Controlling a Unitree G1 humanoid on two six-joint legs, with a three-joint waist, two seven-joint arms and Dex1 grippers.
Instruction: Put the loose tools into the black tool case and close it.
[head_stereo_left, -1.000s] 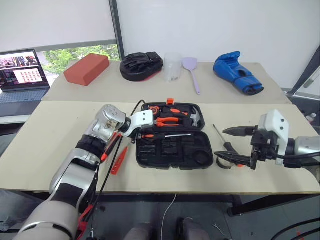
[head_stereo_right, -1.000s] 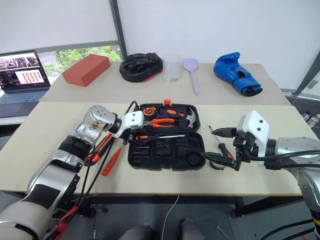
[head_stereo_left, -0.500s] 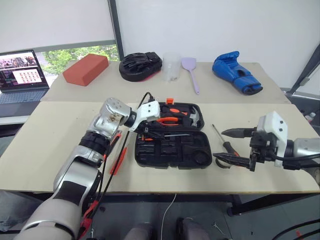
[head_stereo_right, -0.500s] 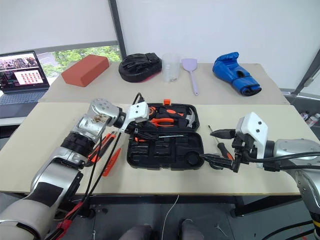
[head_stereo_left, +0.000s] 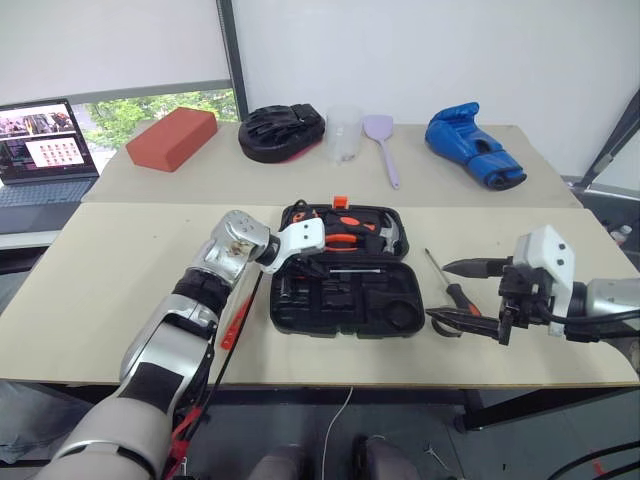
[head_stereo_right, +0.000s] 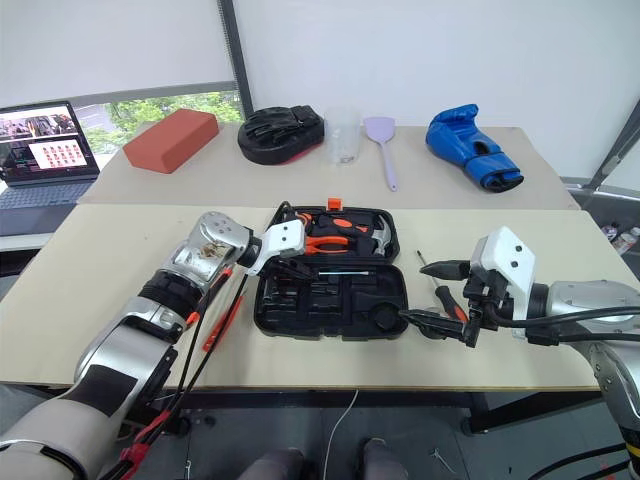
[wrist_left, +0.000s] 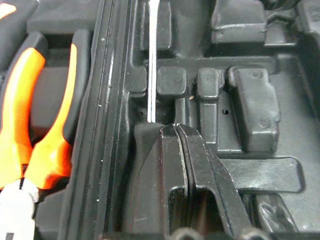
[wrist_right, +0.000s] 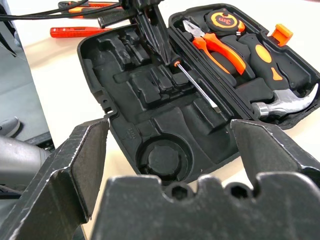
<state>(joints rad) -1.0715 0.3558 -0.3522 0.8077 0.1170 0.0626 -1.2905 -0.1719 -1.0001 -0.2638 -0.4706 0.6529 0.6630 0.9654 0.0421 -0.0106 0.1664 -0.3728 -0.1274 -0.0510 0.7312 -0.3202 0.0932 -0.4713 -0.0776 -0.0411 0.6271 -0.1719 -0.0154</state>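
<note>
Left of the black tool case (head_stereo_left: 345, 283), an orange tester screwdriver (head_stereo_left: 235, 320) is lying on bare table. The left gripper (wrist_right: 159, 44), fingers pressed together, is hanging over the case's left trays. Off the case's right edge, the right gripper (head_stereo_left: 462, 293) is hovering wide-jawed above a screwdriver (head_stereo_left: 452, 290).

A robotics lab or test room: two plain beige tables (head_stereo_left: 90, 290) pushed together before a bare white wall, an open laptop (head_stereo_left: 42, 150) by the far left corner, and unrelated props (red brick (head_stereo_left: 172, 138), blue boxing glove (head_stereo_left: 474, 145), lilac spatula (head_stereo_left: 384, 145)) along the far table
</note>
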